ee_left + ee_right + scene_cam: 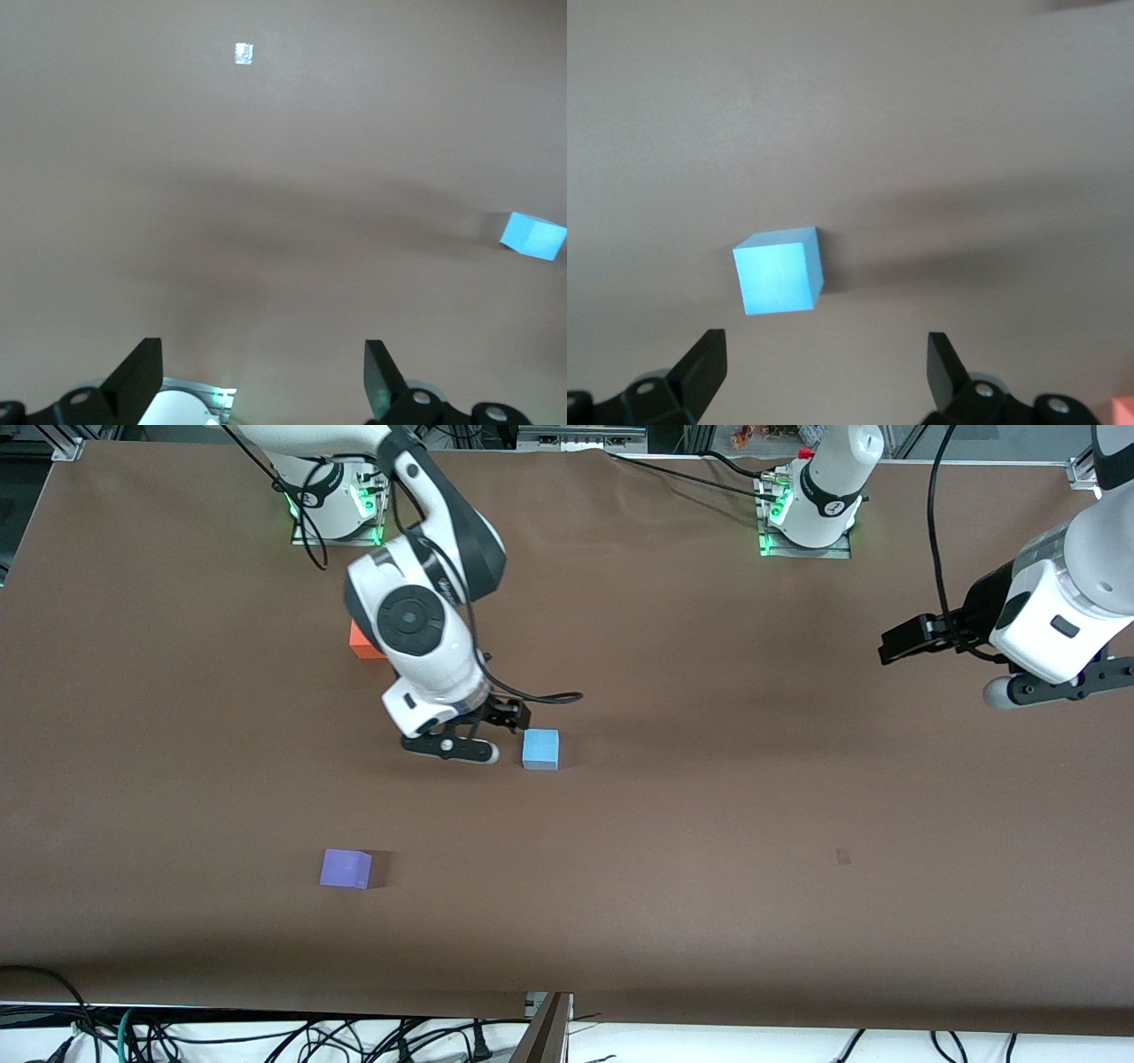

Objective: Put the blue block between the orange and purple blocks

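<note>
The blue block (540,748) sits on the brown table and also shows in the right wrist view (778,270) and the left wrist view (532,236). The orange block (361,643) lies farther from the front camera, partly hidden by the right arm; a corner of it shows in the right wrist view (1123,411). The purple block (345,868) lies nearer the front camera. My right gripper (507,717) (824,347) is open, high above the table near the blue block, which lies just ahead of its fingertips, not between them. My left gripper (897,646) (263,351) is open and empty, moving over the left arm's end of the table.
The brown table cover (709,824) carries a small mark (842,856) toward the left arm's end. Cables and the table's edge run along the side nearest the front camera (549,1010). The arm bases (806,514) stand along the farthest edge.
</note>
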{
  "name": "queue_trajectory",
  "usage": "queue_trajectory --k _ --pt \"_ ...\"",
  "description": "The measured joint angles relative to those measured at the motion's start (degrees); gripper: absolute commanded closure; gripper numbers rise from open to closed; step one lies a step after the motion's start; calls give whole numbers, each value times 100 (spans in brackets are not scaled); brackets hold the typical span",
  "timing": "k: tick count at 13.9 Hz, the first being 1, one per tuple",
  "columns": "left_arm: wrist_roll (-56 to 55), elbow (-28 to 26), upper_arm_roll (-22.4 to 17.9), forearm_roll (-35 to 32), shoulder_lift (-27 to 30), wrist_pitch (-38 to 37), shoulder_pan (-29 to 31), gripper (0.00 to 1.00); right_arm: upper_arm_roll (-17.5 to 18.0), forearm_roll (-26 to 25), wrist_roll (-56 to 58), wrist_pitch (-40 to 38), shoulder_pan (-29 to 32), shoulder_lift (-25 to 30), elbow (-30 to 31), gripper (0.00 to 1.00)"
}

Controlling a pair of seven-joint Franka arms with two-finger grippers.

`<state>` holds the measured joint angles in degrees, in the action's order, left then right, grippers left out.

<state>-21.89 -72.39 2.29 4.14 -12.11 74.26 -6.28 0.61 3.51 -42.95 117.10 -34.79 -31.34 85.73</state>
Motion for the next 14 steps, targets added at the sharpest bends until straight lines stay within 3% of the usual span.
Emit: queue_trajectory --k 4,7,14 --pt "359 -1491 -93 -336 1011 688 218 0 -4 -74 -457 518 -355 -467 -1 0" --pt "1225 -2340 -395 -355 1321 1683 379 0 -8 -76 -525 781 -505 -710 -2 0" --pt "1701 -2327 -441 -355 1404 1901 473 0 -24 -78 -535 1061 -537 -999 -4 0"
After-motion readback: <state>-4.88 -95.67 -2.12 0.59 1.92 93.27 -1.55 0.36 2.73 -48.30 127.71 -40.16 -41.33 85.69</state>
